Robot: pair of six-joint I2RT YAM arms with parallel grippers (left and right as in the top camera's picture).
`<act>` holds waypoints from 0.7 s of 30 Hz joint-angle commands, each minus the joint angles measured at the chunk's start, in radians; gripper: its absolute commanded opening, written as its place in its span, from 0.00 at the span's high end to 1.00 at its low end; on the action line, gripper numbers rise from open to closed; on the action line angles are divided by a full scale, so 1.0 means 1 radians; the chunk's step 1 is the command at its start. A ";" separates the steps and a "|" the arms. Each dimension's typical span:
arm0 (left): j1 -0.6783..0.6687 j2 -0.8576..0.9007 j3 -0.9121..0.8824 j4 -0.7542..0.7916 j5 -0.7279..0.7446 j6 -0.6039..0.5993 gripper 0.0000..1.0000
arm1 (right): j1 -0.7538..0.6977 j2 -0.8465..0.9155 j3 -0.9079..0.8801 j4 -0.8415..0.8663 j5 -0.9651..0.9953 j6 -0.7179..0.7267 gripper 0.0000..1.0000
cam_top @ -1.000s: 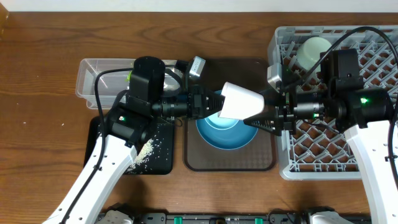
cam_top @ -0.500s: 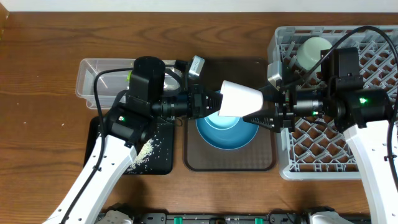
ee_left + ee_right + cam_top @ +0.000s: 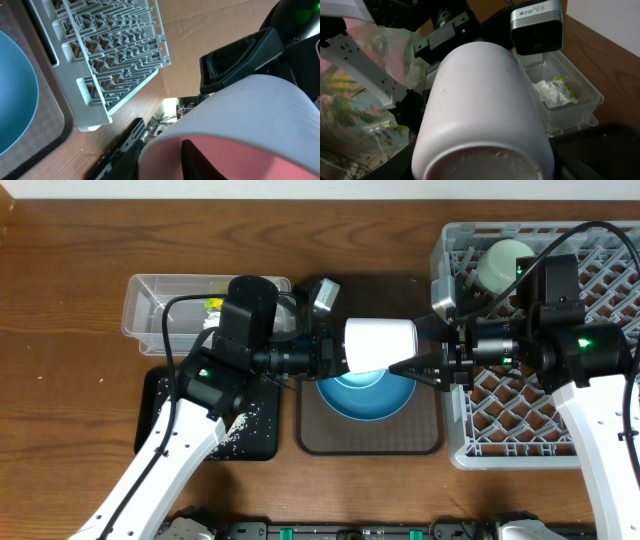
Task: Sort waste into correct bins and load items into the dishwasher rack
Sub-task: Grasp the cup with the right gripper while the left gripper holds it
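The small white cup (image 3: 380, 343) is lying on its side in the air between the two arms, hanging just above the large blue plate (image 3: 365, 398), which is sitting on the brown serving tray (image 3: 430, 435). The right gripper (image 3: 405, 350) is holding the cup, its fingers straddling the base end. The left gripper (image 3: 340, 352) is meeting the cup's mouth, one of its fingers (image 3: 197, 160) reaching into the pink inside; whether it is pressing on the rim, I cannot tell. To the right, the grey rack (image 3: 455, 442) is carrying a mint-green bowl (image 3: 503, 262). To the left, the clear tub (image 3: 145, 315) is holding the tissue (image 3: 547, 94) and snack wrapper (image 3: 212, 304), and rice grains (image 3: 238, 428) are lying on the black tray (image 3: 262, 438) on the desk (image 3: 70, 380).
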 commanded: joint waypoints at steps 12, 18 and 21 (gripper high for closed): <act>0.084 -0.001 -0.001 -0.004 0.046 0.012 0.81 | -0.008 -0.002 0.019 0.007 0.064 0.030 0.50; 0.084 -0.001 -0.001 -0.004 0.046 0.021 0.86 | -0.008 -0.002 0.019 -0.011 0.064 0.029 0.47; 0.084 -0.001 -0.001 -0.004 0.046 0.021 0.90 | -0.006 -0.002 0.019 -0.011 0.064 0.029 0.40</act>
